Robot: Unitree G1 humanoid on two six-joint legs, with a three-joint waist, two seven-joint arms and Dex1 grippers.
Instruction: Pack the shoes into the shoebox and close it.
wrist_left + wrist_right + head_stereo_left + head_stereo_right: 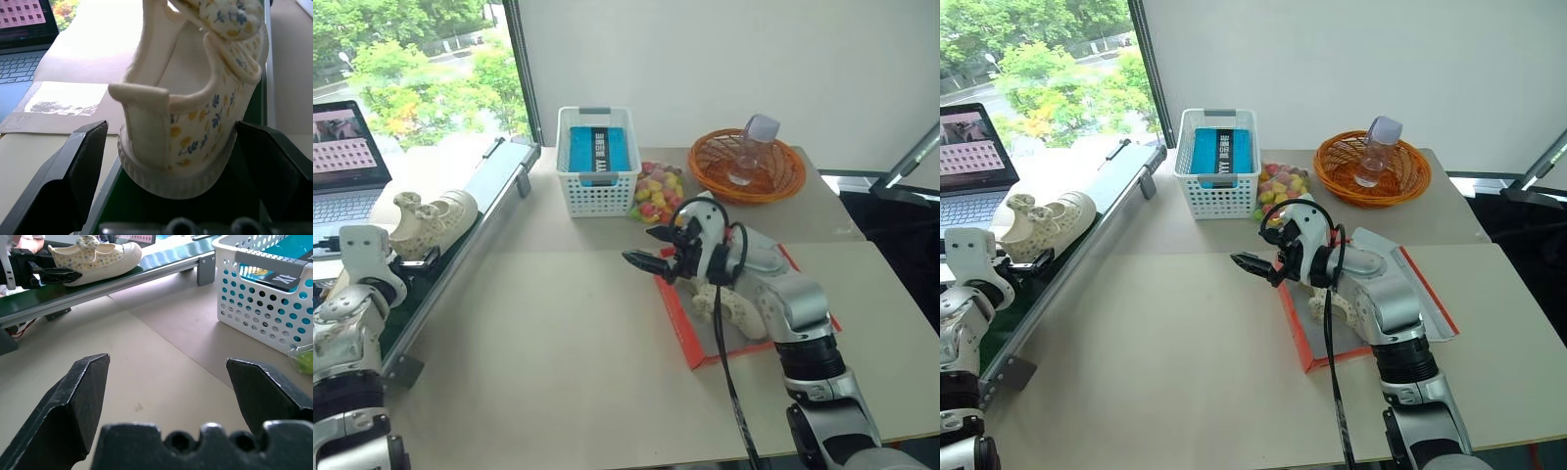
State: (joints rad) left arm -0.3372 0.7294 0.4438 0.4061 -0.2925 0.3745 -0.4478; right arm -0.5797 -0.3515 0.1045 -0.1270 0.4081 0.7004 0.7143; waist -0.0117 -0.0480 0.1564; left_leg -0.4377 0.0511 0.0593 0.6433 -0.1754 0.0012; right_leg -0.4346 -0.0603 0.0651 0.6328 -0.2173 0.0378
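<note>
shoe [429, 223] on belt, heel toward left pincer [171, 171] (spread, heel between fingers) | right pincer [651, 250] spread

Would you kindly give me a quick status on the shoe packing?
Left claw open, straddling cream floral shoe on green belt. Right claw open, empty. Other shoe in open red-orange cardboard shoebox.
</note>
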